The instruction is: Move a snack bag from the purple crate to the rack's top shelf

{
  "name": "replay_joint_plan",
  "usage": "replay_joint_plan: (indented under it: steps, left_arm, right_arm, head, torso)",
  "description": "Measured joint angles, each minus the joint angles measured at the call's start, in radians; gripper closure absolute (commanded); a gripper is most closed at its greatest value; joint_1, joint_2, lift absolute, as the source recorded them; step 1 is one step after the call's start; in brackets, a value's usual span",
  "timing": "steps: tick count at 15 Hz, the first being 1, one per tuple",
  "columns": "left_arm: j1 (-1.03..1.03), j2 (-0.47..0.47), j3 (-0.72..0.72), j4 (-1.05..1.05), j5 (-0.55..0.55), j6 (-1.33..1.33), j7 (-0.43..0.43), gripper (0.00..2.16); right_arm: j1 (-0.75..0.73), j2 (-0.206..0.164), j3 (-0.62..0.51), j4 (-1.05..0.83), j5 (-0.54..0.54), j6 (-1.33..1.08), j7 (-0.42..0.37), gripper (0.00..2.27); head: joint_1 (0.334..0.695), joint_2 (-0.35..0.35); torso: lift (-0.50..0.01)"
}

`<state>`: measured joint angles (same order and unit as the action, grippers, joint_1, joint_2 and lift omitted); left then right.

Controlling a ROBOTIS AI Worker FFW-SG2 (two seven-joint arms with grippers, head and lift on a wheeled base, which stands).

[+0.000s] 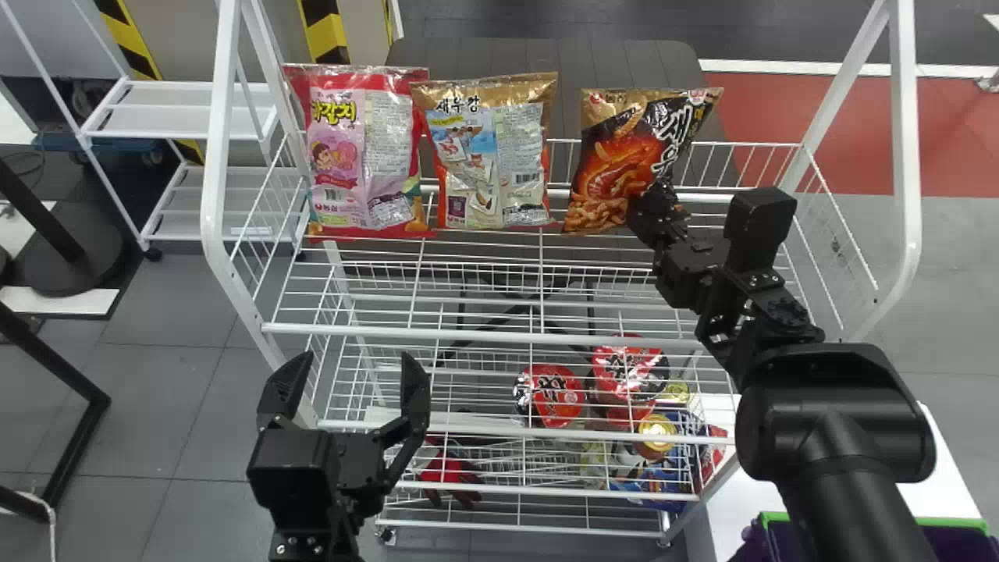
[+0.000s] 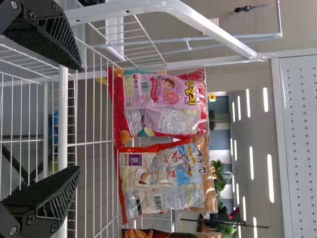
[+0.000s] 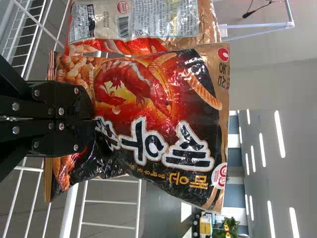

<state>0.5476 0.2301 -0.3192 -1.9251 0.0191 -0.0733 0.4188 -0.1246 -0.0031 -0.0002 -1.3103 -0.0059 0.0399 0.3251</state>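
My right gripper (image 1: 659,215) is over the rack's top shelf (image 1: 484,334), shut on the lower part of the black and orange snack bag (image 1: 624,160). In the right wrist view the gripper (image 3: 94,119) pinches that bag (image 3: 148,104), which stands upright. My left gripper (image 1: 351,382) is parked in front of the rack at the left, its fingers wide apart and empty; in the left wrist view the gripper (image 2: 74,124) faces the shelf's front rail. The purple crate (image 1: 874,521) is at the lower right, partly behind the right arm.
A pink bag (image 1: 363,152) and a gold-and-red bag (image 1: 492,156) stand at the top shelf's back, left of the held bag. White posts (image 1: 905,156) frame the shelf. Red cups (image 1: 550,394) and other packages sit on lower levels.
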Motion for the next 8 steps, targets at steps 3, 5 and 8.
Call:
replay_joint_plan:
  steps: [3, 5, 8]
  left_arm:
    - [0.000, 0.000, 0.000, 0.003, 0.000, -0.002, 0.001, 0.09]
    - [0.000, -0.001, -0.001, 0.003, 0.000, -0.004, 0.000, 0.09]
    - [0.000, -0.002, -0.002, 0.003, -0.001, -0.004, 0.002, 0.09]
  right_arm:
    - [-0.005, 0.000, 0.003, 0.016, 0.000, -0.009, 0.000, 2.21]
    - [-0.007, 0.000, 0.003, 0.024, -0.001, -0.022, -0.002, 2.10]
    - [-0.008, 0.000, -0.003, 0.045, 0.001, -0.053, -0.005, 2.05]
  head:
    - [0.695, 0.013]
    - [0.695, 0.012]
    - [0.695, 0.008]
  torso:
    - [0.001]
    - [0.001]
    - [0.001]
